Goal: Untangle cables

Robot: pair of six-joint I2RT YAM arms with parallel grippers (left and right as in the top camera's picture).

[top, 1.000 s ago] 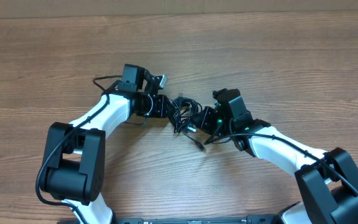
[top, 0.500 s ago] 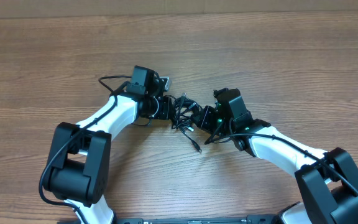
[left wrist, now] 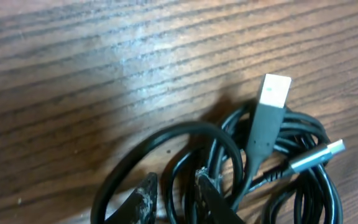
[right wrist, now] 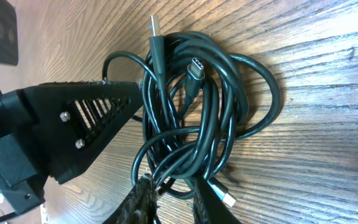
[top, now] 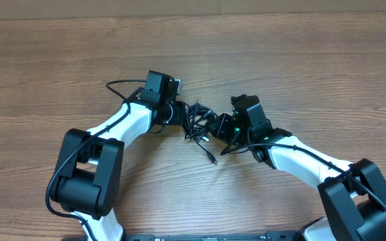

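Observation:
The cables [top: 196, 121] lie as one tangled black bundle on the wooden table, between my two grippers. My left gripper [top: 181, 114] comes in from the left and is partly open around a few strands of the cables [left wrist: 291, 134]. Just beyond its fingertips a USB-A plug [left wrist: 272, 99] and a silver-tipped plug [left wrist: 328, 151] lie on the coils. My right gripper [top: 212, 127] reaches in from the right; its jaws are slightly open around a loop of the cables [right wrist: 229, 106]. A USB-C plug [right wrist: 194, 67] rests on top, and a silver plug [right wrist: 225, 198] lies by the right fingertip [right wrist: 202, 193].
One loose cable end [top: 213, 159] trails toward the front of the wooden table [top: 300, 60]. The left arm's own thick black cable [top: 118, 86] loops out behind it. A black left gripper finger [right wrist: 92, 115] presses against the bundle's far side.
The left arm has shifted right, its fingertips staying at the bundle. The right arm has stayed in place.

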